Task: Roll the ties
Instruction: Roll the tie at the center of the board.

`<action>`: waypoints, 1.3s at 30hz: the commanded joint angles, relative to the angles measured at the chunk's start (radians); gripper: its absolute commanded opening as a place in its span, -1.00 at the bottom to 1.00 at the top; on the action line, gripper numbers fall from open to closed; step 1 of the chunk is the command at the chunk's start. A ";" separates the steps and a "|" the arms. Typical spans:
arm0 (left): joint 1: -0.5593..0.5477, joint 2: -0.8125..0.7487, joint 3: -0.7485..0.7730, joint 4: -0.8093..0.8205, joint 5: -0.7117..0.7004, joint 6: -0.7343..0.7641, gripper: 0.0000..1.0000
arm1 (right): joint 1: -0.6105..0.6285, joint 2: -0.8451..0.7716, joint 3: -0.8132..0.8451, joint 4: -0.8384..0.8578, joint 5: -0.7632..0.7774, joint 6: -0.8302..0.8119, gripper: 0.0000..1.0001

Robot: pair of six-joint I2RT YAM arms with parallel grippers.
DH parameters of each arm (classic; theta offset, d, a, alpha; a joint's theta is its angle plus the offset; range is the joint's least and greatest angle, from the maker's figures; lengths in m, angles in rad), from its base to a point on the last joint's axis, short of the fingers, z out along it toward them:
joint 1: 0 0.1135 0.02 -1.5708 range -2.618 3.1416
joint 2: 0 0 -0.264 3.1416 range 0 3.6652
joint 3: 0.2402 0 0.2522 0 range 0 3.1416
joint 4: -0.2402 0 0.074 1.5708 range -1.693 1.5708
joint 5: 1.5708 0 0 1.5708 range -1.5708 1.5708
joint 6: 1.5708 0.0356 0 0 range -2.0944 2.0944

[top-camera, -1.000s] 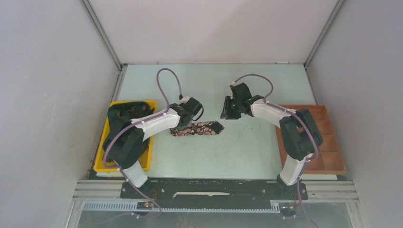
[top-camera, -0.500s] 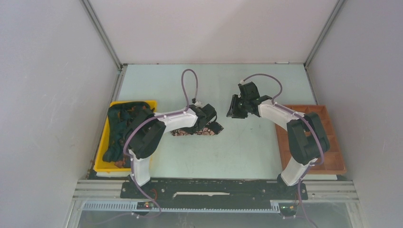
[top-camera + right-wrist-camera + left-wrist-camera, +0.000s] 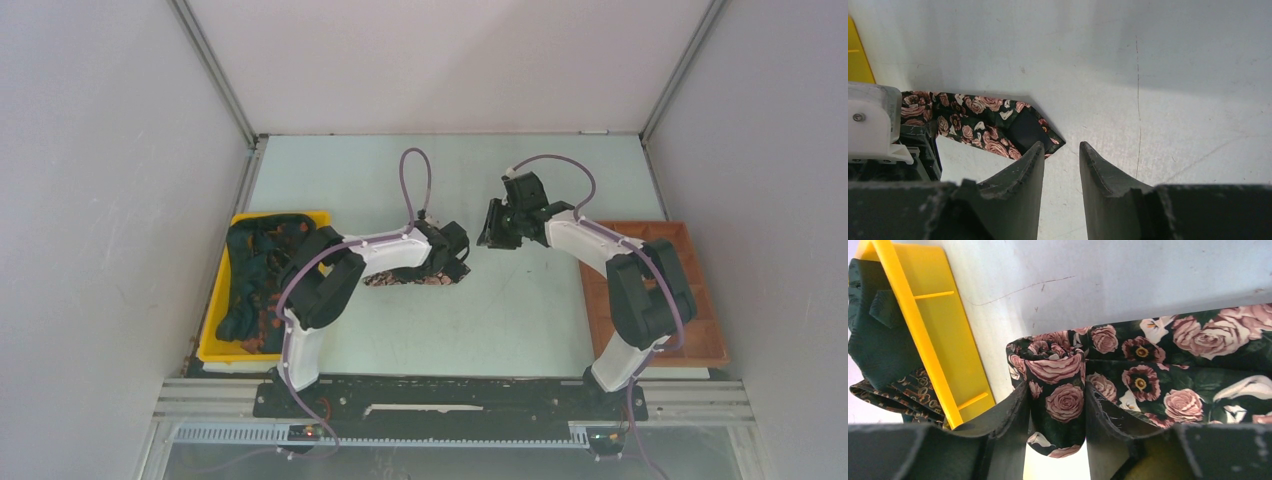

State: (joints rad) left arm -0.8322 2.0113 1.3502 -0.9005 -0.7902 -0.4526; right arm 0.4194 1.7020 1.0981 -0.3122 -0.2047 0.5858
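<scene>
On the table [image 3: 520, 320], the tie [image 3: 400, 279] lies left-right, pointed end rightward.

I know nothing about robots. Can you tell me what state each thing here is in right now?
floral tie: lying on the table, one end rolled up, the rest flat.
left gripper: opening around the tie's rolled end.
right gripper: open, holding nothing, above the table near the tie's pointed tip.
yellow bin: holds a loose heap of ties.
wooden tray: lying flat at the table's right side.
</scene>
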 commanded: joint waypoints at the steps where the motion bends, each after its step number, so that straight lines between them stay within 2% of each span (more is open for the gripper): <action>1: -0.010 -0.006 0.036 0.026 0.078 -0.041 -0.06 | -0.005 -0.045 -0.004 0.018 -0.005 -0.018 -0.30; 12: -0.010 -0.158 0.011 0.043 0.107 -0.042 0.36 | 0.003 -0.070 -0.039 0.061 -0.008 -0.017 -0.31; 19: -0.010 -0.420 -0.124 0.071 0.061 -0.043 0.57 | 0.074 -0.105 -0.039 0.071 0.058 -0.025 -0.31; 27: 0.019 -0.705 -0.340 0.205 0.060 -0.045 0.70 | 0.170 -0.112 -0.038 0.175 0.021 0.009 -0.29; 33: 0.139 -0.881 -0.522 0.392 0.204 -0.042 0.69 | 0.219 -0.104 -0.029 0.252 -0.043 0.048 -0.28; 39: 0.297 -0.954 -0.674 0.570 0.451 -0.061 0.68 | 0.258 -0.014 0.039 0.289 -0.138 0.091 -0.28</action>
State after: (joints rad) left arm -0.6193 1.0924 0.7406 -0.5098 -0.5247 -0.4801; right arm 0.6559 1.6424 1.0691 -0.1089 -0.2684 0.6319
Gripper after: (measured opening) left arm 0.842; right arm 0.357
